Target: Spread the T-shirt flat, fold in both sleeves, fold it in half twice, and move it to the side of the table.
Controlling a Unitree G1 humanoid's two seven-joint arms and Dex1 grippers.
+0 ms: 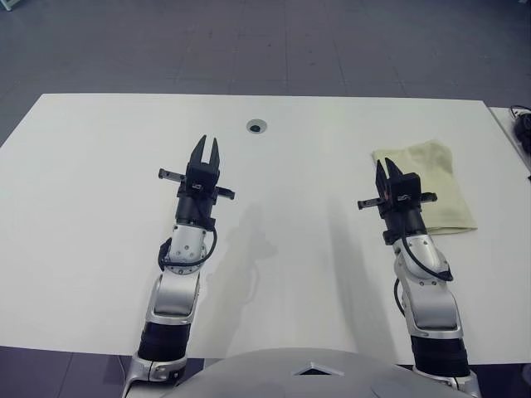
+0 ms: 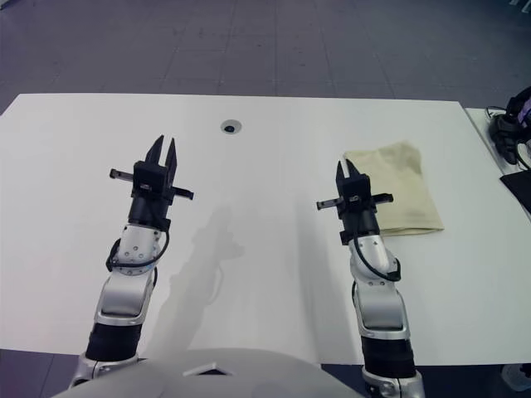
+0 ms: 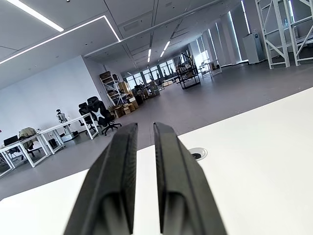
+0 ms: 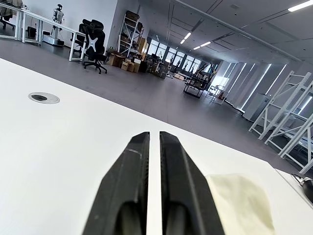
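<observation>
- T-shirt point(image 1: 433, 178) pale yellow, folded into a compact rectangle, lying flat at the right side of the table point(image 1: 91, 166), near its right edge
- right gripper point(image 1: 385, 168) just beside the shirt's inner edge, fingers nearly closed with a thin slit, holding nothing
- left gripper point(image 1: 206, 148) over the bare middle-left of the table, well apart from the shirt, fingers also close together with a narrow gap, empty
- round cable hole point(image 1: 256, 126) in the tabletop beyond the left gripper

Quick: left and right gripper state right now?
Left gripper: fingers closed to a thin slit, holding nothing.
Right gripper: fingers closed to a thin slit, holding nothing.
The T-shirt lies ungripped.
</observation>
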